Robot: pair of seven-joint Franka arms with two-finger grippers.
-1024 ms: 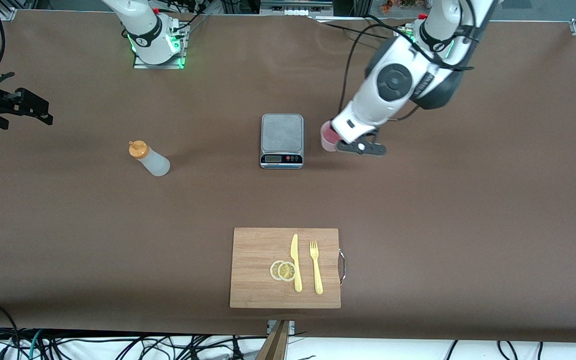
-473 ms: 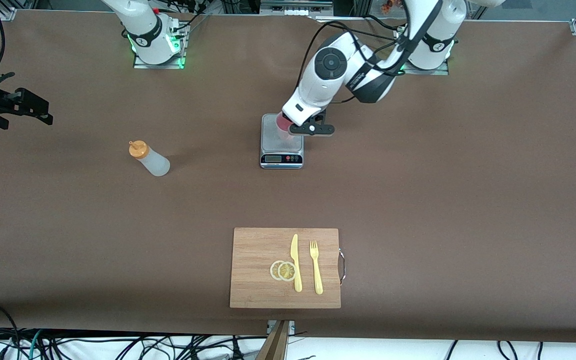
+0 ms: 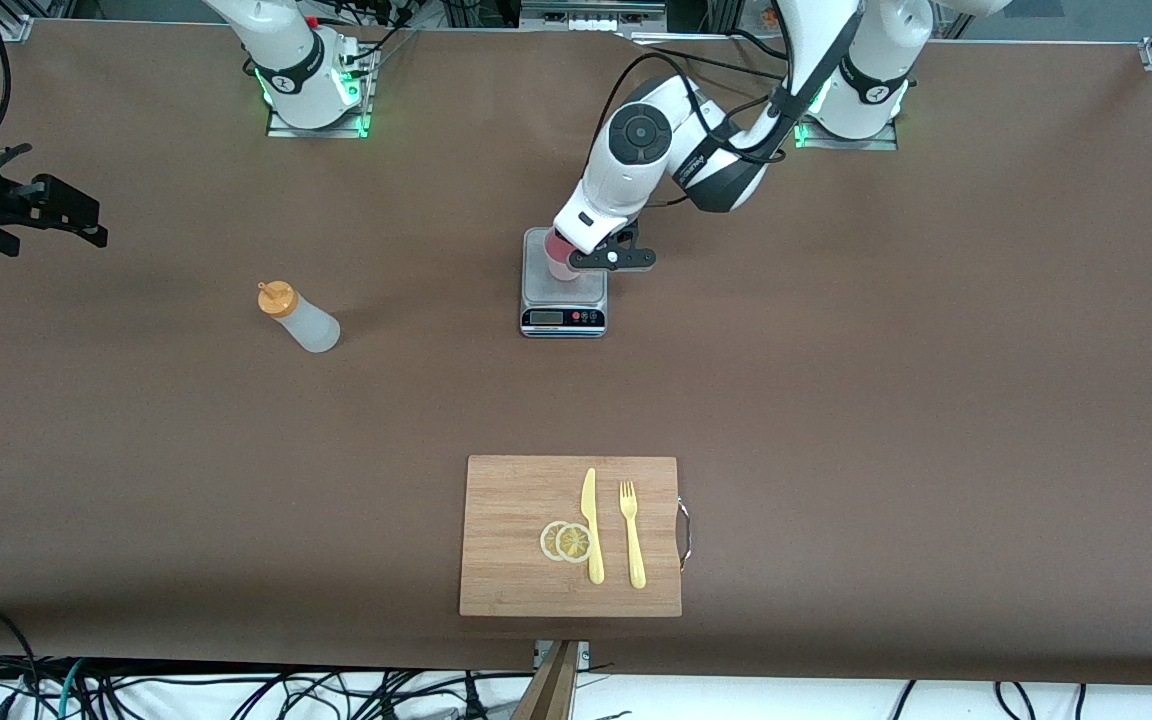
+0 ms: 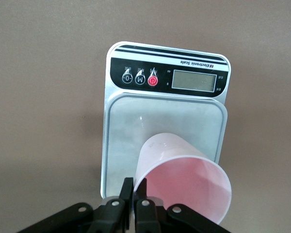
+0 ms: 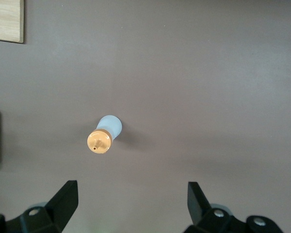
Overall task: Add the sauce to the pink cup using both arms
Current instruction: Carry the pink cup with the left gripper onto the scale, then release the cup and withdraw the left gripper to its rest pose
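We see the left pincer [image 4: 134, 204] pinching the rim of the pink cup [image 4: 184, 182], its fingers [image 4: 127, 196] pressed on the cup's wall, and holding it over the platform of the kitchen scale [image 3: 563, 281] in the middle of the bench [image 3: 886, 400]. The right pincer [image 5: 131, 201] hangs spread wide and empty, high over the bench toward the right arm's end, where that arm waits. Below it the sauce bottle [image 3: 298, 316] stands upright on the bench, well apart from the scale. Nearer the front camera we find a cutting board [image 3: 511, 570] carrying two lemon slices [image 3: 566, 541], a yellow knife [image 3: 591, 525] and a fork [image 3: 632, 533].
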